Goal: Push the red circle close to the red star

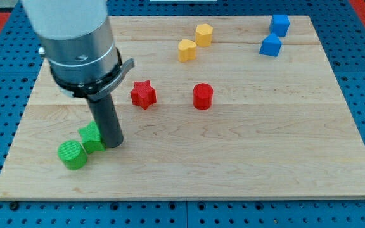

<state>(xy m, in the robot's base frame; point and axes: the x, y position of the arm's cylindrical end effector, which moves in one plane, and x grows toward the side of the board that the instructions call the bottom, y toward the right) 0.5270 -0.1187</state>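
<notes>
Bright, even light; soft shadows, sharp pic, no glare.

The circle (203, 96) lies right of the star (143, 94), apart.

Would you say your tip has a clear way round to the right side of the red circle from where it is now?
Probably yes. My tip sits beside the green blocks, and the bare board below the red star leaves a free route to the red circle.

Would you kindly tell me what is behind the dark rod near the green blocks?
My tip rests beside the green star. Behind the rod that green block shows partly; its right side is covered.
</notes>
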